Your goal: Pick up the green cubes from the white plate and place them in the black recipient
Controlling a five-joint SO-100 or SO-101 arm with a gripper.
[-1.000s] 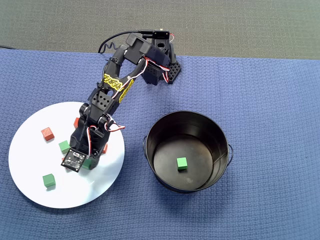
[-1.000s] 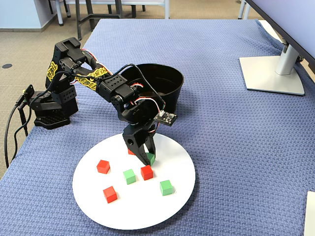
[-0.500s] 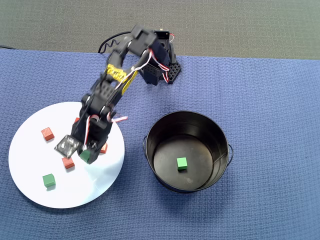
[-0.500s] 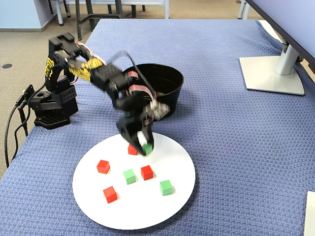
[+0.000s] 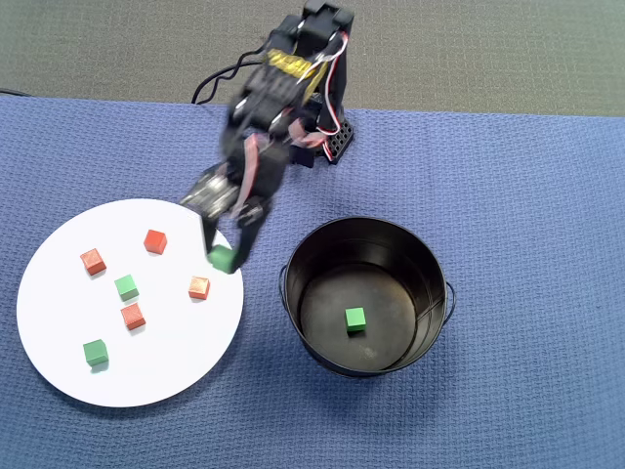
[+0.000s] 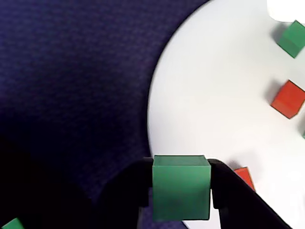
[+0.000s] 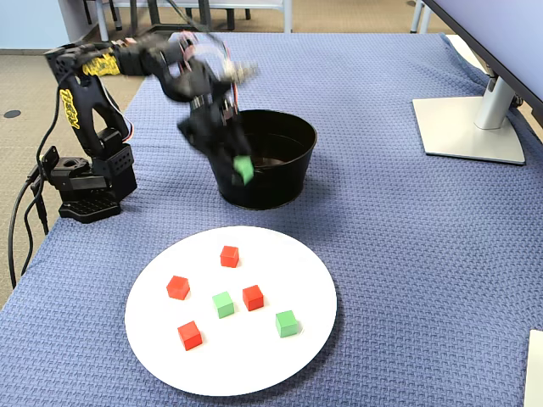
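Observation:
My gripper is shut on a green cube and holds it in the air over the right rim of the white plate, between the plate and the black bucket. The held cube also shows in the fixed view, in front of the bucket wall. Two more green cubes lie on the plate. One green cube lies on the bucket's bottom. In the wrist view a further green cube lies at the plate's top right.
Several red-orange cubes lie on the plate among the green ones. The arm's base stands at the table's back edge. A monitor foot stands on the blue cloth at the right in the fixed view.

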